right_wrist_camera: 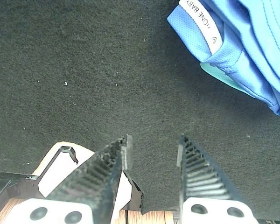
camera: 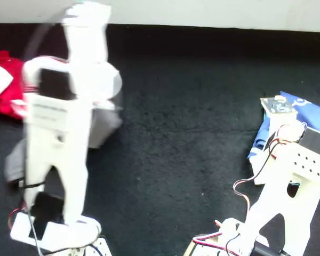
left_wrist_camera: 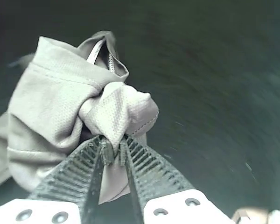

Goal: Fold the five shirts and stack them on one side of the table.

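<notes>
Two claws to mind: your left gripper [left_wrist_camera: 113, 156] is pinched tight on a bunched fold of the pale grey mesh shirt [left_wrist_camera: 60, 107], which bulges crumpled just beyond its tips over the black felt table [left_wrist_camera: 214, 93]. Your right gripper [right_wrist_camera: 151, 150] stands with jaws apart, holding nothing, over bare felt near the blue mesh shirt [right_wrist_camera: 242, 42]. A crumpled red shirt [camera: 4, 88] lies at the table's left side, beside the left arm.

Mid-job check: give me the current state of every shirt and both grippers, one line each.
left gripper: shut, pinching a fold of the grey shirt.
grey shirt: bunched up, not folded, held by the left gripper.
right gripper: open, empty, over the table.
blue shirt: lying on the table, ungripped, apart from the right gripper.
red shirt: crumpled at the table's edge, ungripped.
</notes>
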Motion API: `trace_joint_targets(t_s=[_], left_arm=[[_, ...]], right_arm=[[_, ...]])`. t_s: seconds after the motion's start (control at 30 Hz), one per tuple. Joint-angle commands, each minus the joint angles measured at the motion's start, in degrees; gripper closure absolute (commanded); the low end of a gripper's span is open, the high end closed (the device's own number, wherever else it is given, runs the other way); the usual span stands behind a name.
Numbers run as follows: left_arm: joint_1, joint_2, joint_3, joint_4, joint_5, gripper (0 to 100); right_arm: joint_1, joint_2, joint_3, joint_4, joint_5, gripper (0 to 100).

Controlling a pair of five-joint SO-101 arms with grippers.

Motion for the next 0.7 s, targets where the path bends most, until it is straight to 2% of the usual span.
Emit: trace_joint_targets(t_s=[0.0, 0.13, 0.2, 0.37, 0.5, 0.67], left_arm=[[12.18, 2.42, -1.98, -0.53, 0.88, 99], [15.43, 5.85, -2.24, -0.44, 1.49, 90], [15.60, 5.05, -2.33, -0.44, 4.57, 87], [14.46, -0.22, -1.80, 2.64, 6.15, 86], [5.05, -6.29, -1.54, 2.73, 6.07, 86], [-16.04, -12.79, 4.53, 2.73, 4.13, 86]], right_arm=[[0.57, -1.45, 0.04, 0.75, 0.53, 83.5], [0.40, -1.45, 0.04, 0.75, 0.53, 83.5], [0.40, -1.45, 0.04, 0.75, 0.53, 83.5], [-0.40, -1.45, -0.22, 0.75, 0.53, 83.5], [-7.43, -0.92, -0.48, 0.75, -0.09, 83.5], [-22.99, 2.77, 0.04, -1.71, -10.73, 83.5]])
